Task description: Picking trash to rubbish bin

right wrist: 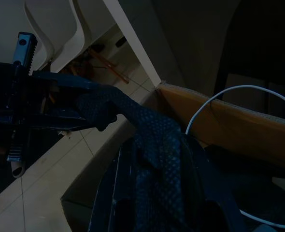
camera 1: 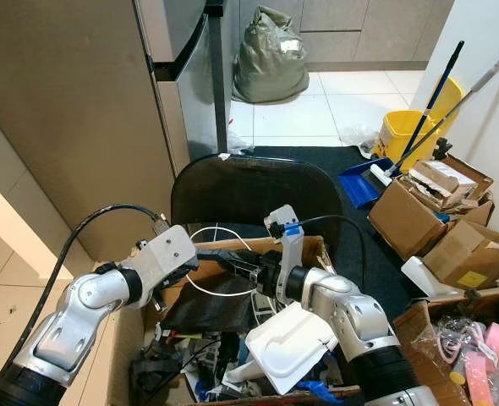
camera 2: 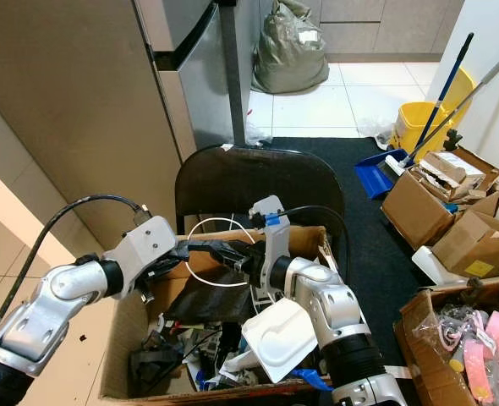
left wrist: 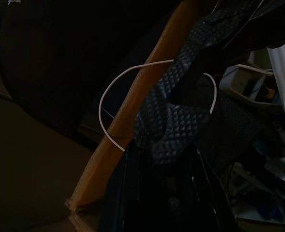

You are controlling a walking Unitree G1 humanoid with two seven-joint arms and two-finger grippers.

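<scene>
Cluttered with scraps, the cardboard box [camera 1: 313, 247] is seen at six o'clock. Above it, a dark textured strip [camera 1: 211, 252] [camera 1: 200, 254] is pinched between left gripper and right gripper [camera 1: 233, 262], its long axis running nine-to-three, both equally near.

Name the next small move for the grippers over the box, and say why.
Probably lift both grippers together: the left gripper and right gripper meet on a black textured piece above the cardboard box, with a white cable looped beside them.

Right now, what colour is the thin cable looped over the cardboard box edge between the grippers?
White. The cable shows best in the left eye view, looping over the cardboard box.
</scene>
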